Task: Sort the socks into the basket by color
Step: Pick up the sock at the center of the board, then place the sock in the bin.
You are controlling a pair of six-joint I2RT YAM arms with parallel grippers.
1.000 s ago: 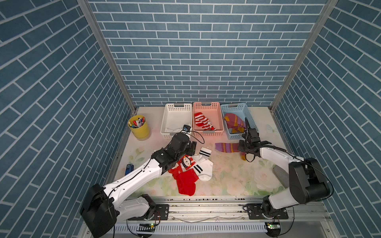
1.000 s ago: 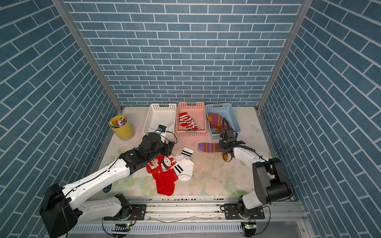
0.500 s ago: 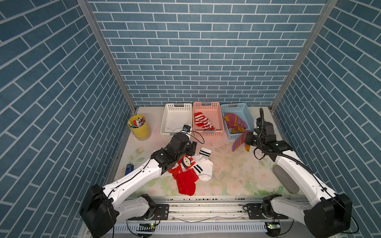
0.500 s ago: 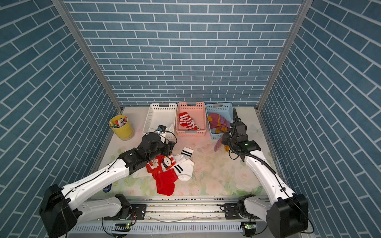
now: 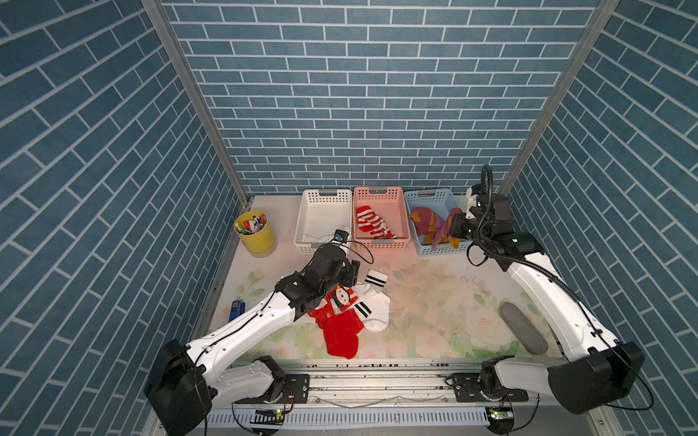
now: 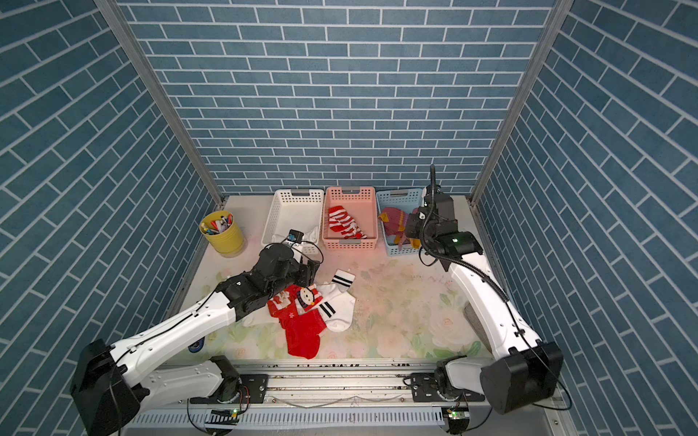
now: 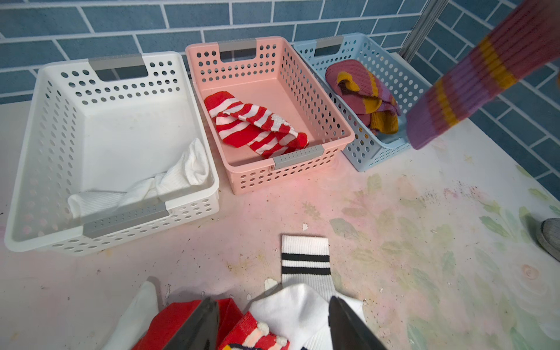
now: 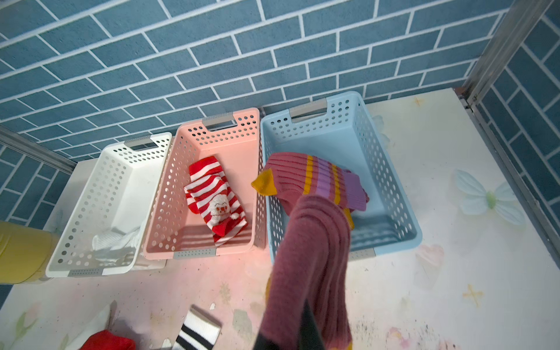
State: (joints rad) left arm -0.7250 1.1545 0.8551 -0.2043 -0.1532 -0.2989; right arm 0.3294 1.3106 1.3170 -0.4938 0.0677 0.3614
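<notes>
socks are soft, light and floppy, so pinch a fold or the cuff. the yellow cup of pens [image 5: 255, 234] stands far left, out of the way. the left hand [image 7: 271, 306] hangs with fingers apart over the pile on the desk [image 5: 434, 294]. there the red snowman sock [image 5: 340, 321] and the white sock with black bands [image 5: 374, 302] overlap, so 2 may lift together. the right hand [image 5: 453, 231] is clamped on a mauve sock [image 8: 306, 260], which dangles at the near edge of the blue basket [image 5: 415, 196]. the grey pad [image 5: 523, 332] lies well apart.

Blue brick-patterned walls [image 5: 340, 94] (white mortar lines, metal posts [image 5: 198, 102] at the corners) enclose a pale surface [image 5: 434, 302] printed with faded flowers, evenly lit.
</notes>
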